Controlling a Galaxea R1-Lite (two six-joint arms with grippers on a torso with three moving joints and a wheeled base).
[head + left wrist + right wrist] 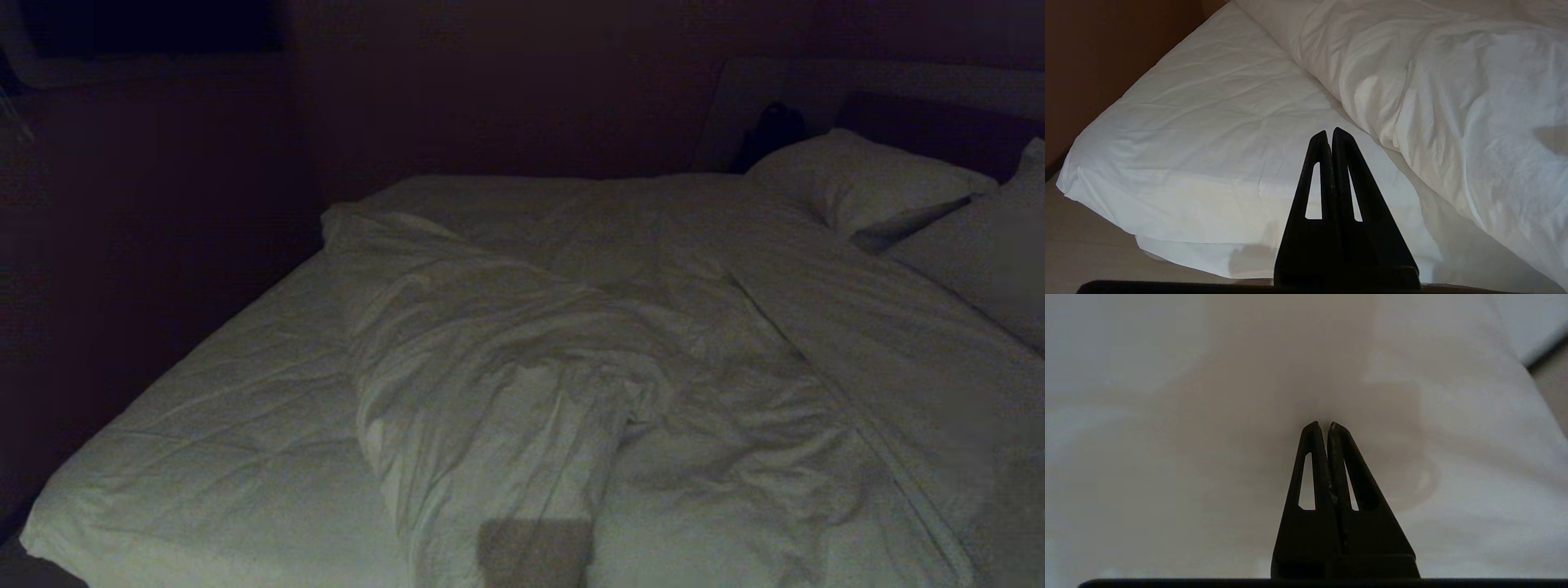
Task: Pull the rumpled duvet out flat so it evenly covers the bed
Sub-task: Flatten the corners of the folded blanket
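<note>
The white duvet (506, 359) lies rumpled in a thick ridge down the middle of the bed and spreads flatter toward the right. The left part of the quilted mattress (229, 408) is bare. Neither gripper shows clearly in the head view. My left gripper (1329, 131) is shut and empty, hanging still above the near left corner of the mattress (1208, 122), with the duvet's folded edge (1453, 90) beside it. My right gripper (1323, 424) is shut with nothing in it, close over smooth white bedding (1167, 457), where its shadow falls.
Two white pillows (857, 180) lie at the far right against the dark headboard (939, 122). A dark wall (147, 204) runs along the bed's left side. Pale floor (1086, 253) shows below the mattress corner.
</note>
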